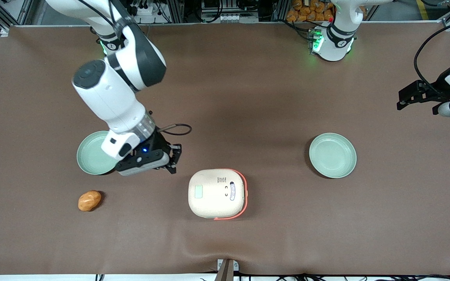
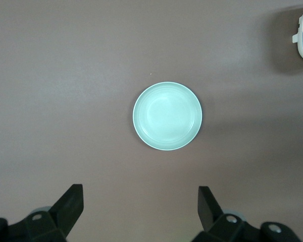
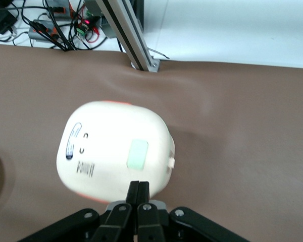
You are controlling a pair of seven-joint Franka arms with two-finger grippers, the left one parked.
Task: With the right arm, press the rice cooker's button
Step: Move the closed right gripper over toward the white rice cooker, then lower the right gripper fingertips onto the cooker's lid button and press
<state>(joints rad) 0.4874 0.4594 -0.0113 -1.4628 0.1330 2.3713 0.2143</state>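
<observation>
The rice cooker (image 1: 217, 193) is a cream-white rounded-square box with a coral-orange band and its lid closed, standing on the brown table near the front camera. A pale green rectangle (image 1: 198, 191) sits on its lid. My right arm's black gripper (image 1: 172, 168) hovers beside the cooker, a little farther from the front camera and toward the working arm's end. Its fingers are pressed together with nothing between them. In the right wrist view the cooker (image 3: 113, 151) fills the middle, and the gripper (image 3: 139, 185) points at its edge near the green rectangle (image 3: 138, 155).
A mint-green plate (image 1: 92, 153) lies partly under my wrist. Another mint-green plate (image 1: 332, 155) lies toward the parked arm's end and shows in the left wrist view (image 2: 167, 116). An orange-brown bun-like lump (image 1: 89, 200) lies near the front edge.
</observation>
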